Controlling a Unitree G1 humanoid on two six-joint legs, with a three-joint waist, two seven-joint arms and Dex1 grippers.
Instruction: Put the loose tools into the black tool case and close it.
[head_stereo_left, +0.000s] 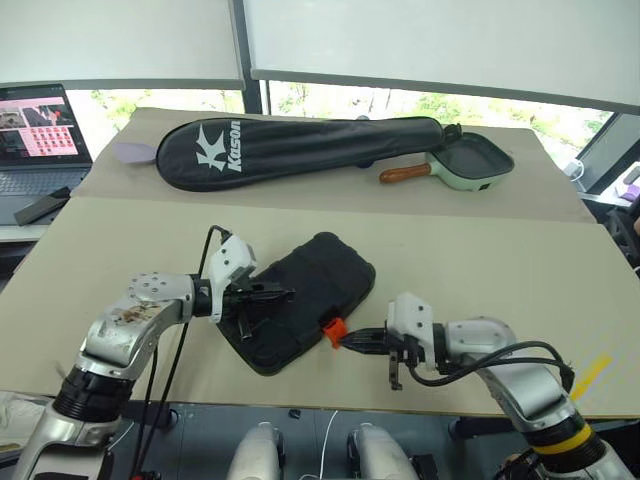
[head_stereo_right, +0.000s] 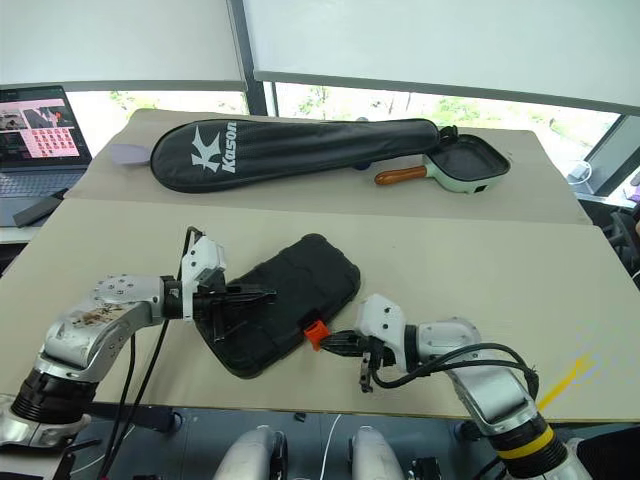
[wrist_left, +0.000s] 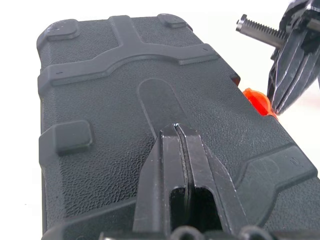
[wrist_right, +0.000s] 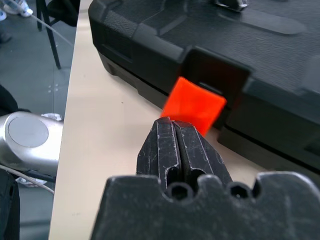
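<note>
Already the black plastic clamshell tool case (head_stereo_left: 300, 310) with rounded corners lies lid-down-shut near the front edge of the tan cardboard-covered table (head_stereo_left: 480, 260), its orange latch (head_stereo_left: 333, 329) sticking out of the edge that faces five o'clock. No loose tools are in sight, so they are presumably inside. The left gripper (head_stereo_left: 280, 295) reaches in from nine o'clock, its two black fingers pressed together with nothing between them, tips resting on or just above the lid. The right gripper (head_stereo_left: 350, 339) comes from four o'clock, jaws likewise closed and empty, tips right against the latch.

The likely remaining step is pushing the latch home. The risk: closed, narrow tips can slide off the small tab, so the latch stays unfastened. A sideways shove could also skate the case toward the table's front edge if the left gripper is not really bearing down on the lid.

The right wrist view shows the latch tab tilted outward from its recess, apparently not snapped flat, which the head views leave unclear. The head views alone show the long black racket bag (head_stereo_left: 300, 148) and green pan (head_stereo_left: 470, 163) at twelve o'clock, well apart from the work.
</note>
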